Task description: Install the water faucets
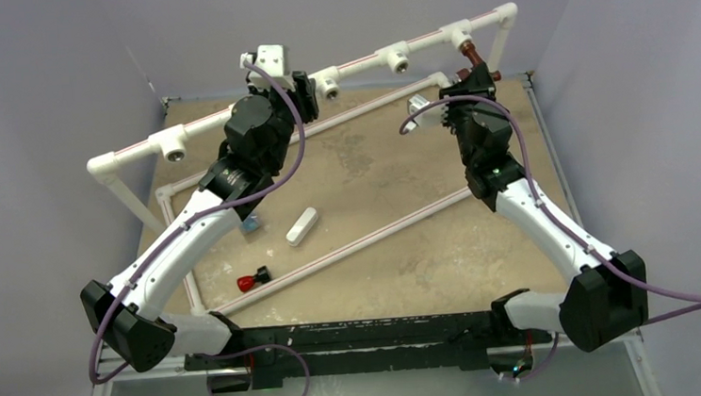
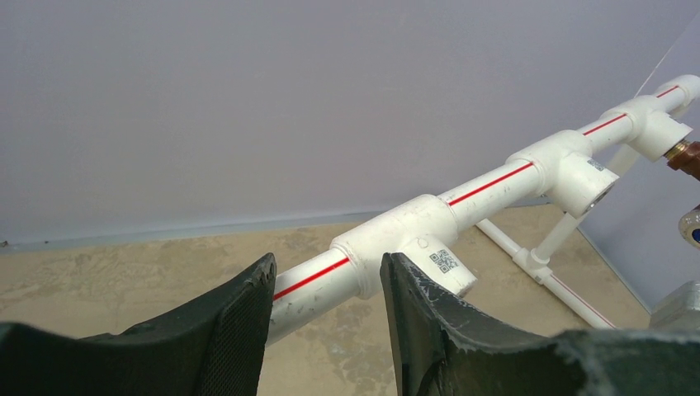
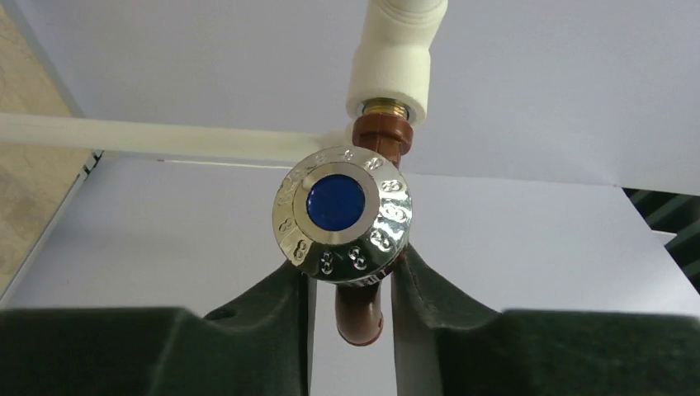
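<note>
Overhead view: a white pipe frame [image 1: 369, 59] stands on the tan desk [image 1: 393, 185], its raised far rail carrying four tee fittings. The left hand [image 1: 311, 80] is up at this rail, just left of the second tee [image 1: 328, 86]. The right hand [image 1: 470, 80] is at the far right tee [image 1: 459, 36], where a reddish-brown faucet [image 1: 473, 56] hangs from the socket. A second faucet [image 1: 251, 281] with a red knob lies loose on the desk near the left arm, just beside a low frame pipe [image 1: 360, 244]. A white oblong block [image 1: 302, 226] lies nearby, apart from it. Left wrist view: the left hand [image 2: 326, 272] is moderately wide and grips nothing. The red-striped rail [image 2: 487, 183] runs across behind its fingers [image 2: 235, 330], with a tee bearing a square code label [image 2: 413, 239] just beyond the right finger. The faucet [image 2: 687, 157] shows at the far right edge, in the last tee. Right wrist view: the faucet [image 3: 342, 213] is seated by its brass thread in the tee socket [image 3: 392, 78]. Its chrome knob with a blue centre faces the camera and its spout points down. The right hand [image 3: 351, 268] is narrow, one finger [image 3: 272, 313] on each side of the spout. A sliver of gap shows on the left side, so firm contact cannot be confirmed.
</note>
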You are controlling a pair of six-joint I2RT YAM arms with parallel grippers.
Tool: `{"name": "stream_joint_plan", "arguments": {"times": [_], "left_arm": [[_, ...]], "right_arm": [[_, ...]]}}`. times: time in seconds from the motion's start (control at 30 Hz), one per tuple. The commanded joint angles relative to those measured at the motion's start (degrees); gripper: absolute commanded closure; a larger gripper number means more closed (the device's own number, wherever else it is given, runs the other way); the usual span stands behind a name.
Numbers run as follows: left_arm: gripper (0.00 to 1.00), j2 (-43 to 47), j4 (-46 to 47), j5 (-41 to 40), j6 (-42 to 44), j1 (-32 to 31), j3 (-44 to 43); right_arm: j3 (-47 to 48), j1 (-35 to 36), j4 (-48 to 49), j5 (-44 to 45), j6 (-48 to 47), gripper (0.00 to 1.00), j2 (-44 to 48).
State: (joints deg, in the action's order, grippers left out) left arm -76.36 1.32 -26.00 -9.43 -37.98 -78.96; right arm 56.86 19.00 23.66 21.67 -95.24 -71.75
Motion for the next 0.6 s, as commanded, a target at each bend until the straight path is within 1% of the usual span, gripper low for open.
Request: {"name": "stream_joint_plan", "arguments": {"times": [0.0, 0.03, 0.07, 0.2, 0.23, 0.57], "left_arm": [[0.51, -0.5, -7.5, -0.8, -0.8, -0.4, 2.2], [0.51, -0.5, -7.5, -0.8, -0.8, -0.4, 2.2], [0.51, -0.6, -7.5, -0.8, -0.8, -0.4, 2.2], [0.51, -0.6, -7.6, -0.6, -0.7, -0.4, 2.2], [0.51, -0.6, -7.6, -0.6, -0.7, -0.4, 2.2], [0.52, -0.1, -7.1, -1.0, 0.3, -0.4, 2.3]], "right_arm": [[-0.7, -0.5, 5.8, 2.3, 4.9, 0.77, -1.1], [-0.9, -0.5, 6.4, 2.3, 5.4, 0.80, -1.1], [-1.1, -0.5, 6.7, 2.3, 6.9, 0.86, -0.9], [-1.2, -0.5, 7.7, 2.0, 14.1, 0.99, -0.4], [-1.2, -0.5, 7.9, 1.7, 16.7, 1.00, -0.1], [-2.5, -0.6, 8.8, -4.9, 44.3, 1.00, 3.4]]}}
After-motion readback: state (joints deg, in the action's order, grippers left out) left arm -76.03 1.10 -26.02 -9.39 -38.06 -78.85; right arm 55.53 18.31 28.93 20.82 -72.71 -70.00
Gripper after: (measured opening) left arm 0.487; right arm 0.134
